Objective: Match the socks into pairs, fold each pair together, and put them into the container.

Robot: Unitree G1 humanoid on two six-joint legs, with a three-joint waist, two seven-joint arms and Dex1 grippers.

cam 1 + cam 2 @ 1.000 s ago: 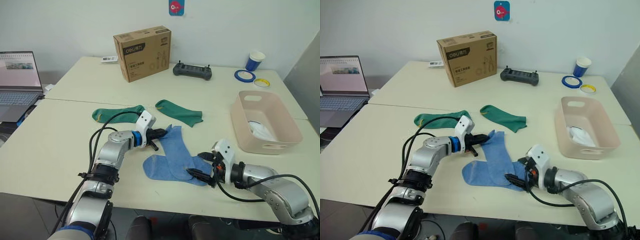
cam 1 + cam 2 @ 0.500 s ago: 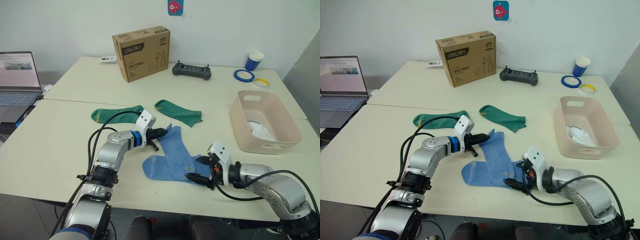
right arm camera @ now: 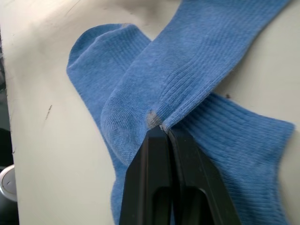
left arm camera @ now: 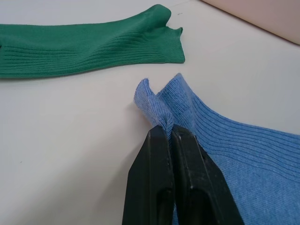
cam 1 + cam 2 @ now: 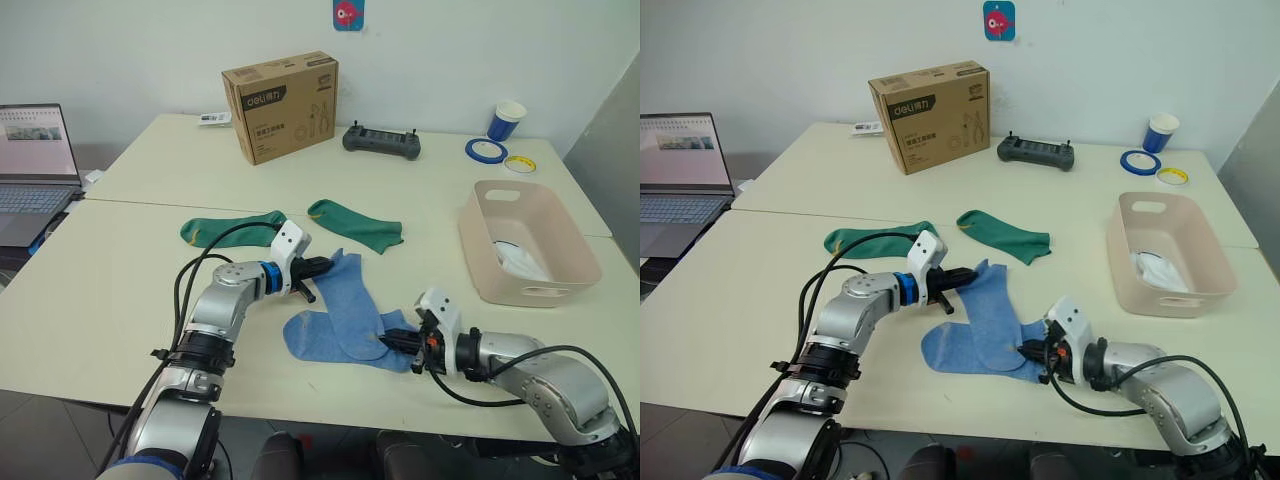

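Observation:
Two light blue socks lie crossed near the table's front: one [image 5: 350, 300] runs away from me, the other [image 5: 305, 335] lies across under it. My left gripper [image 5: 325, 266] is shut on the far sock's cuff [image 4: 159, 101], which bunches up between its fingers. My right gripper [image 5: 393, 340] is shut on the blue fabric [image 3: 154, 101] where the two socks overlap. Two dark green socks [image 5: 232, 228] [image 5: 357, 224] lie flat beyond them. At the right stands the pale pink container [image 5: 500, 205], with a white sock [image 5: 520, 262] inside.
At the back of the table stand a brown cardboard box [image 5: 281, 105], a black controller [image 5: 381, 142], a blue cup [image 5: 509, 120] and two tape rolls [image 5: 491, 151] [image 5: 521, 163]. A laptop [image 5: 35, 160] sits at the far left.
My right gripper has shut on the blue socks. The left gripper has kept its hold on the cuff.

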